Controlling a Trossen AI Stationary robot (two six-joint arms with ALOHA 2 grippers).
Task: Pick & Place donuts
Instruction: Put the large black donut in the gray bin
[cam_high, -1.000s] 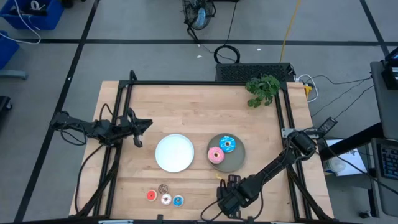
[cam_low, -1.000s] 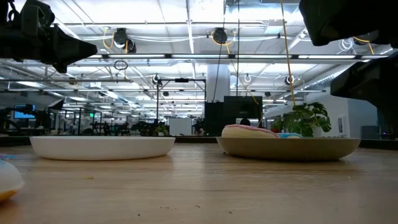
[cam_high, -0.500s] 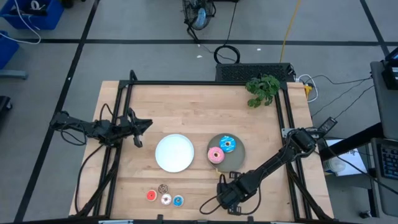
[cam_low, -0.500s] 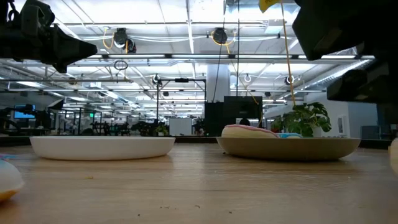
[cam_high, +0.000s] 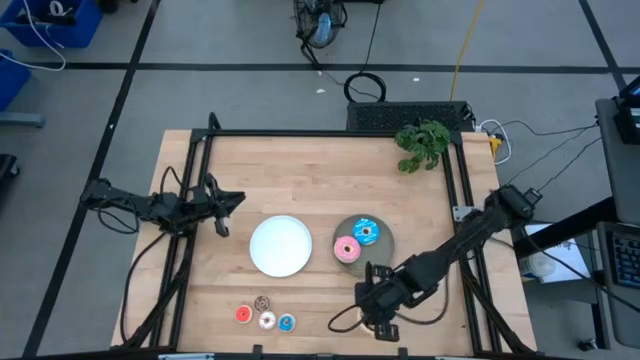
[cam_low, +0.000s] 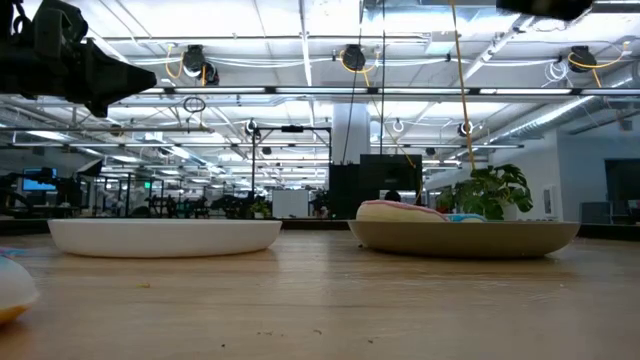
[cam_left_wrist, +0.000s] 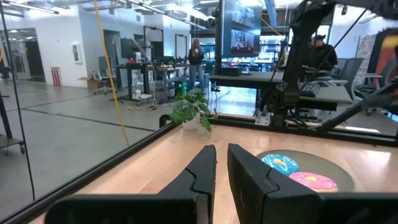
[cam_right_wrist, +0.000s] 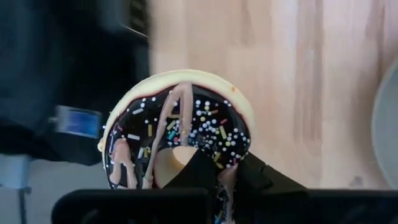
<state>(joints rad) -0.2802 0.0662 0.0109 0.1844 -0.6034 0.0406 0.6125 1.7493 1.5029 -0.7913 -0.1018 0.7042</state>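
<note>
My right gripper (cam_high: 368, 295) hangs above the table's near right part, just near of the grey plate (cam_high: 384, 258), shut on the brown sprinkled donut (cam_right_wrist: 180, 134). In the high view the gripper hides that donut. A pink donut (cam_high: 347, 249) and a blue donut (cam_high: 368, 232) lie on the grey plate. Several tiny donuts lie flat on the wood by the near edge: red (cam_high: 243, 314), brown (cam_high: 262, 301), pink-white (cam_high: 267, 320), blue (cam_high: 287, 322). My left gripper (cam_left_wrist: 222, 168) waits slightly open at the table's left edge. My right gripper pinches the donut's ring on the side nearest the wrist (cam_right_wrist: 227, 165). One finger (cam_right_wrist: 196, 171) stands at the hole and the other (cam_right_wrist: 258, 177) outside the rim. The fingers slant down from above. The donut is lifted clear of the wood, its iced face toward the camera.
A white plate (cam_high: 281, 245) lies left of the grey one, with nothing on it. A potted plant (cam_high: 422, 143) stands at the far right corner. Black frame rails (cam_high: 190, 200) run along the table's sides. Bare wood lies across the far half.
My right gripper has risen from low over the wood by the table's near edge and gone a little toward the grey plate. In the low view its arm has climbed almost out of the picture's top.
</note>
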